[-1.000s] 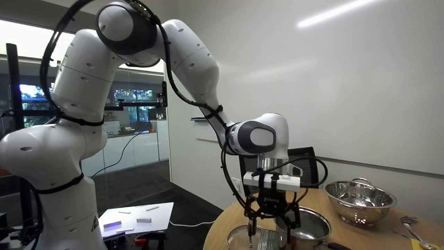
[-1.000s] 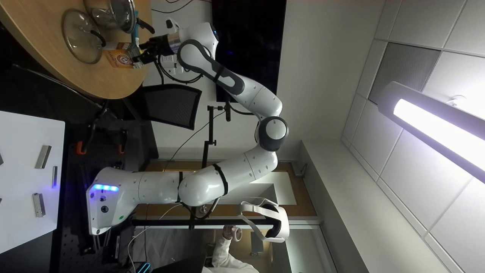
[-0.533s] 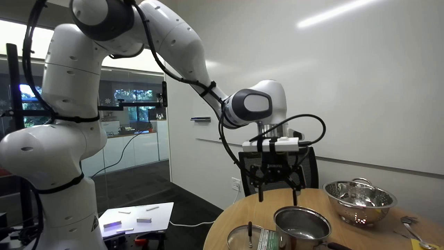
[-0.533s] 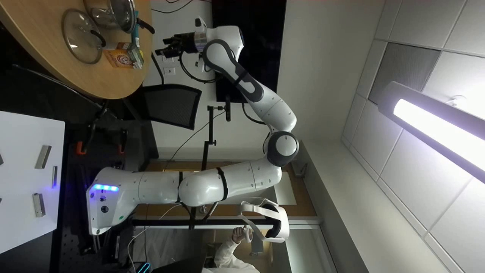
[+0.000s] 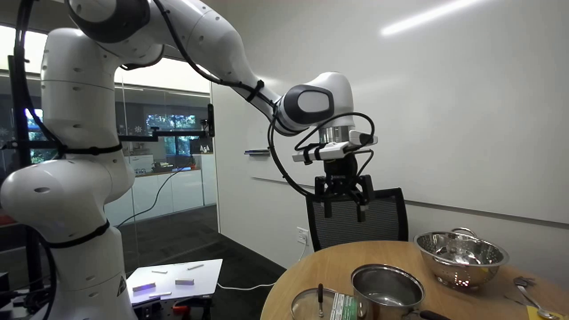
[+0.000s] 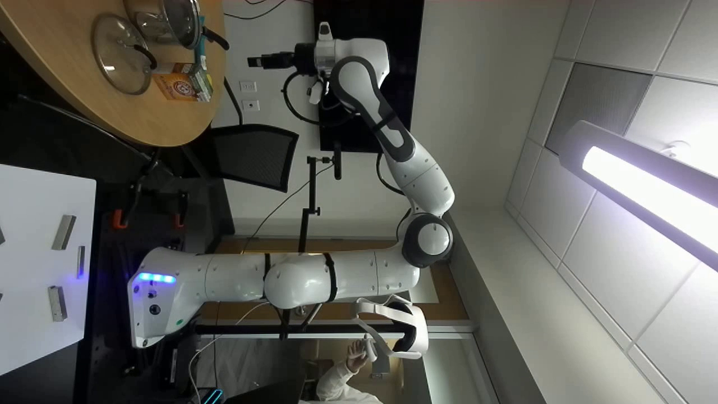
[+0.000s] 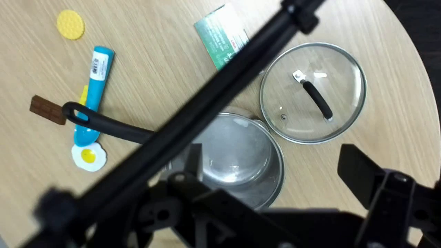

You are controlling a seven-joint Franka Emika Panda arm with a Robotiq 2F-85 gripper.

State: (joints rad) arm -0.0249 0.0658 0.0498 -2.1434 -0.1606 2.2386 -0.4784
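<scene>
Your fingers (image 7: 360, 175), wide apart, empty, with one pot (image 7: 241, 158), glass lid (image 7: 315, 94) and box (image 7: 222, 38) well below on the tabletop (image 7: 155, 44).

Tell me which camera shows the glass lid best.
The wrist view: the glass lid shows large there, seen from above. In an exterior view the glass lid is cropped at the bottom; in an exterior view the glass lid looks whole but small.

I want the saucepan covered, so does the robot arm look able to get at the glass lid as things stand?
Likely yes: the jaws stand open and empty, and nothing lies over the black handle on the glass lid. The saucepan stands beside the lid.
</scene>
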